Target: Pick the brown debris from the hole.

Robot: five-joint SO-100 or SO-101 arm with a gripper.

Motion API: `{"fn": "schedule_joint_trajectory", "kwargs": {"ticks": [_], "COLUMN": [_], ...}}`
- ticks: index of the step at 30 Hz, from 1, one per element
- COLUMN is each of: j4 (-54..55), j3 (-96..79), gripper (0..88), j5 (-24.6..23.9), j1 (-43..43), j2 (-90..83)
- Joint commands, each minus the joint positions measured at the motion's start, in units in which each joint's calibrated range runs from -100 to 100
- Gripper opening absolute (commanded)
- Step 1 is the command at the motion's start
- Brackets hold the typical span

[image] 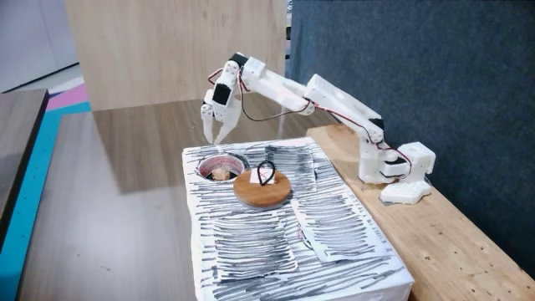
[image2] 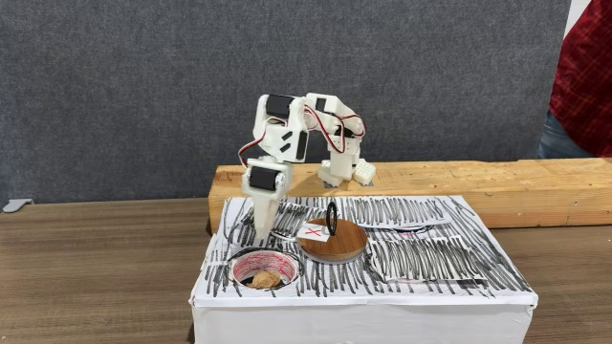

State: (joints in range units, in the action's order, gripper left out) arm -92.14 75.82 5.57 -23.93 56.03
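The claw (image2: 260, 232) hangs empty, nearly closed, just above the hole (image2: 235, 267); brown debris (image2: 265, 279) lies inside it, wooden disc (image2: 333, 239) beside.

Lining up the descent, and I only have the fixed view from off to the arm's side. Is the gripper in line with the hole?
Observer: In the fixed view facing the arm, the gripper is roughly centred on the hole side to side, with its tip showing above the far rim.
Operator: White card on the disc, what is it?
Observer: The card carries a red X and sits at the left edge of the wooden disc.
Operator: Anyone close?
Observer: Yes, a person's red plaid sleeve shows at that view's right edge, behind the wooden bench.
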Motion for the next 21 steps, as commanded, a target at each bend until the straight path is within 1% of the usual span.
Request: {"fn": "schedule_joint_trajectory", "kwargs": {"ticks": [1,5,7,16,21], "j4": [-1.32,-1.32,-1.32,-1.23,-0.64], "j3": [1.74,1.29,1.29,1.92,2.19], "gripper": [1.5,2.2,4.1,23.4,27.2], "j5": [-0.48,-0.48,-0.48,-0.48,-0.48], "j1": [0.54,-0.04,-0.04,-0.19,-0.19], "j2": [-2.68,-2.01,0.42,14.40,16.08]}}
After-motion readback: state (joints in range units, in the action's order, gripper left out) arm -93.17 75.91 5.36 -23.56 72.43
